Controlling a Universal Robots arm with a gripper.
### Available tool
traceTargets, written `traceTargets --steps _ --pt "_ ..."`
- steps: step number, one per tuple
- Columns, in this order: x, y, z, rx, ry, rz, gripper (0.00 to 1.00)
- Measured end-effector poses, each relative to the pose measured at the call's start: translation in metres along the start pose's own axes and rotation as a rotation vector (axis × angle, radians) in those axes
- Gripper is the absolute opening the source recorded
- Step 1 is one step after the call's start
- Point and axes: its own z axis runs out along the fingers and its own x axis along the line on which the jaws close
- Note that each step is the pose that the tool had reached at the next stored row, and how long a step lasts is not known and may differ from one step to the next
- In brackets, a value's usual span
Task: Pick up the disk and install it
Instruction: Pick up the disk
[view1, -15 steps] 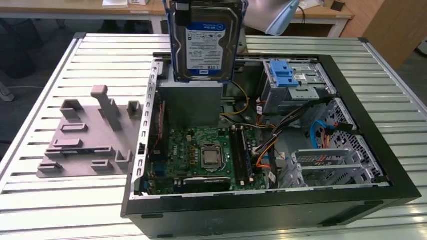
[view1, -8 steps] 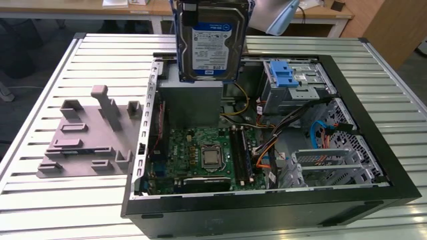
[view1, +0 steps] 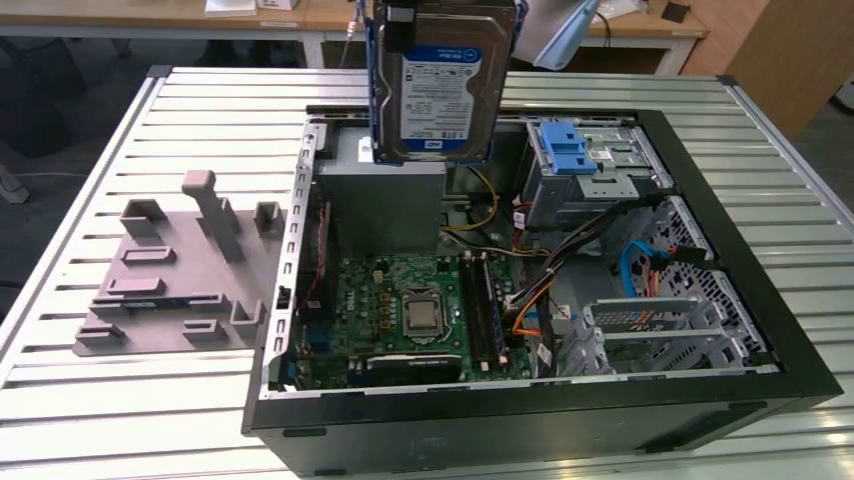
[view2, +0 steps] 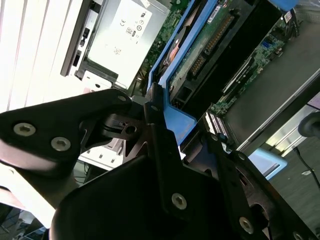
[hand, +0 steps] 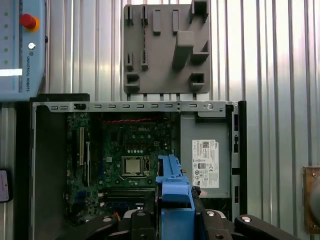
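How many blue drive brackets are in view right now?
2. One bracket frames the disk held by the hand above the case; the other bracket sits in the drive cage at the exterior view's right. More may be hidden.

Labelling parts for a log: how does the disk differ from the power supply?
The disk hangs upright above the case, clamped in the gripper; the power supply sits inside it. The disk is thin, blue-framed; the power supply boxy, plain grey. Both are labelled metal rectangles.
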Motion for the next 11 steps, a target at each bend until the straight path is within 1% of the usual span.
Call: traceTargets --steps 4,8,11 --pt "0.0003 -0.0044 -0.0001 0.0 -0.0001 0.0 0.36" --pt "0.0057 -0.0046 0.0006 0.0 -0.0001 0.0 0.36" --pt "0.0075 -0.0047 0.0012 0.0 0.0 0.0 0.36"
